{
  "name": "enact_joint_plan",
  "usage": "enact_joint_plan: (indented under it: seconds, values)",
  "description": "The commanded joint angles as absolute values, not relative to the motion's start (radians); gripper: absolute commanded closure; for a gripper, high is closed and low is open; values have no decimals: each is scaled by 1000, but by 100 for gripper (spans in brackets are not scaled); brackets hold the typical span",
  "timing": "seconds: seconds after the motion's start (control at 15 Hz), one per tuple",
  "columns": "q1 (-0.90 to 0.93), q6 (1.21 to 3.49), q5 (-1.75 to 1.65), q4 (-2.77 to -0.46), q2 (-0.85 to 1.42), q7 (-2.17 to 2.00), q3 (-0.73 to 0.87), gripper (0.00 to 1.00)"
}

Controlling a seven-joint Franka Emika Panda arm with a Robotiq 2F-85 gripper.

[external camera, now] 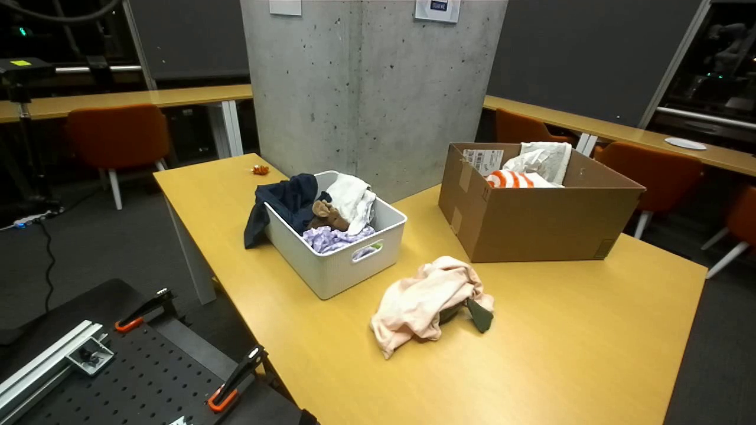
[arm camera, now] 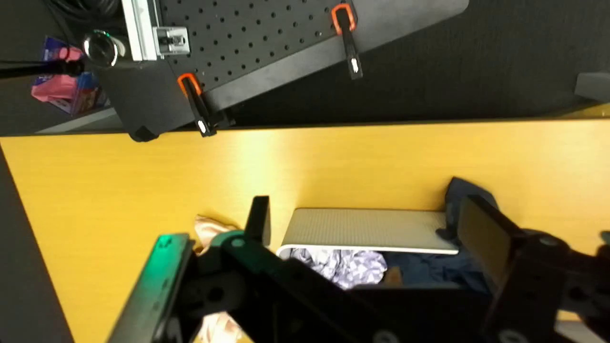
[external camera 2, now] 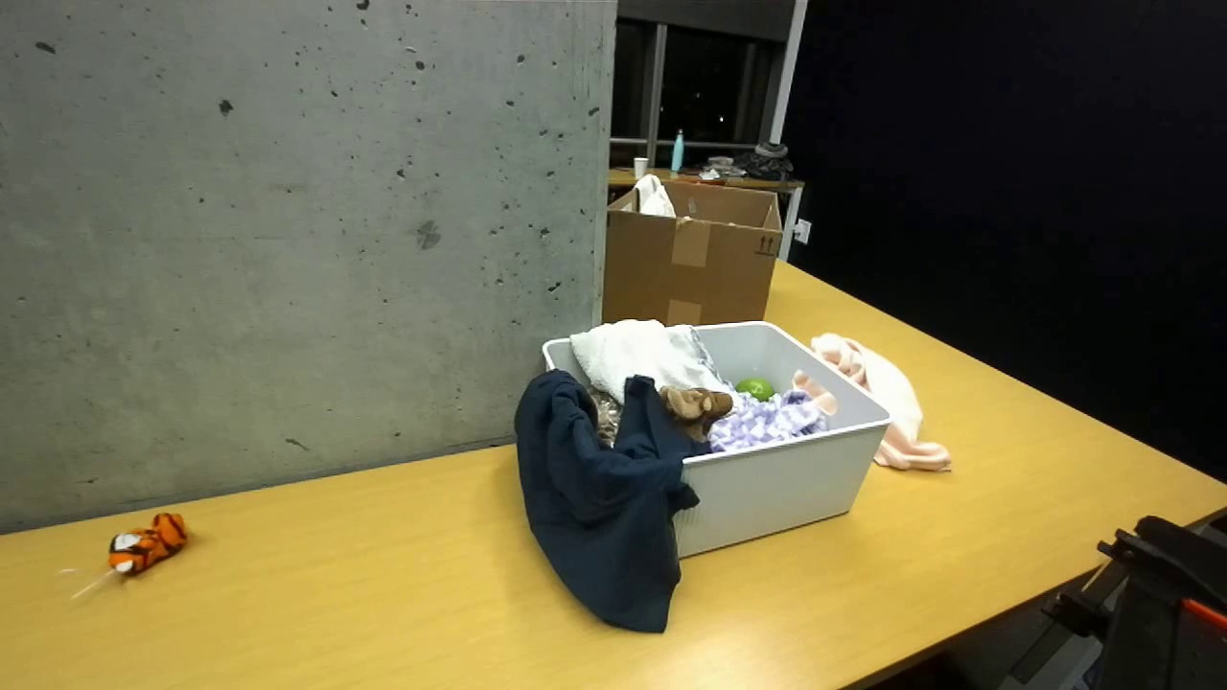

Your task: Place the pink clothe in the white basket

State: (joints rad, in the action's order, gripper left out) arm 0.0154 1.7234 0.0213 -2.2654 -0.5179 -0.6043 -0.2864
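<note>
Zero placing seems done tbh, with the crumpled pale-pink cloth (external camera: pixel 428 298) lying on the yellow table (external camera: pixel 561 342) near the rectangular white plastic basket (external camera: pixel 338 274), nothing visibly held by the wide-spread black gripper (arm camera: pixel 371 226), and both pickup and drop still to be handled.

The pink cloth (external camera: pixel 422 295) looks soft and matt with a creased surface, the navy cloth (external camera 2: pixel 599 517) is dull and smoother, the white cloth (external camera 2: pixel 637 350) has a rough, towel-like texture, and the brown plush toy (external camera 2: pixel 692 406) is fuzzy. Smooth plastic seems to form the white basket (external camera: pixel 342 274), its side finely ribbed in the wrist view, while the cardboard box (external camera: pixel 549 230) is matt brown, crossed by smoother tape (external camera 2: pixel 690 244). The pillar (external camera: pixel 378 100) is pitted concrete, the table (external camera: pixel 561 330) has a glossy wood-look top, the rail (arm camera: pixel 138 31) is bright metal, and the perforated board (arm camera: pixel 248 38) and the gripper (arm camera: pixel 369 221) are mostly matt black.
</note>
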Motion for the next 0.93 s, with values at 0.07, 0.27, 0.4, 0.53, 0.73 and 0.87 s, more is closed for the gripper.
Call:
enact_joint_plan:
  seconds: [0.07,0.27,0.4,0.53,0.73,0.87]
  values:
    - [-70,1955,-70,-2230,-355,-590,-185,0]
    - [-111,2102,-85,-2215,-253,-602,-123,0]
    - [-134,2177,-80,-2222,-205,-619,-79,0]
    - [-155,2236,-83,-2228,-144,-634,-36,0]
    - [-176,2304,-58,-2232,-60,-629,33,0]
    - [-191,2335,-31,-2212,6,-611,83,0]
